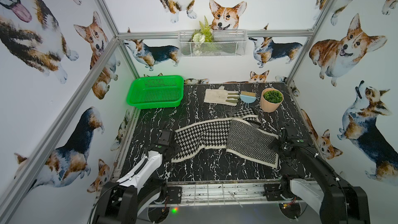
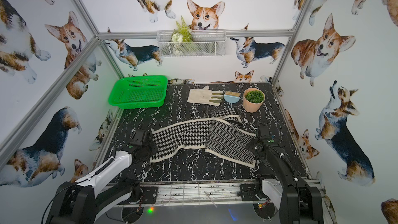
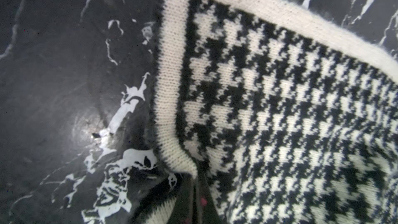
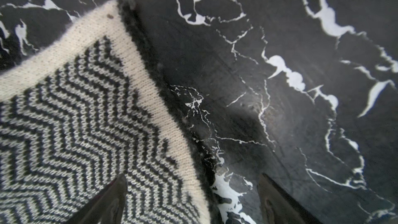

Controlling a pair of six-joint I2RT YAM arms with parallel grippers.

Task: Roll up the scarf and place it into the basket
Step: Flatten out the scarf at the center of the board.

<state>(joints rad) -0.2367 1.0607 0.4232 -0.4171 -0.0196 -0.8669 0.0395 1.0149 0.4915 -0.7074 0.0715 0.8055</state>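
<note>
Black marble-pattern table point(image 1: 215, 169) carrying 5 things: green basket point(image 1: 155, 104) at the far left corner, work glove point(image 1: 217, 96), blue brush point(image 1: 247, 98) and potted plant point(image 1: 270, 104) along the back, scarf point(image 1: 204, 136) spread across the middle.

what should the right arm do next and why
Probably close the right gripper on the scarf: its open jaws straddle the cream edge of the herringbone end, while the left gripper is shut on the houndstooth end.

One scarf point(image 1: 206, 134), one green basket point(image 1: 154, 105), one work glove point(image 1: 216, 96), one small blue brush point(image 1: 246, 98), one potted plant point(image 1: 270, 105) and one white wire basket point(image 1: 228, 48) were counted.
</note>
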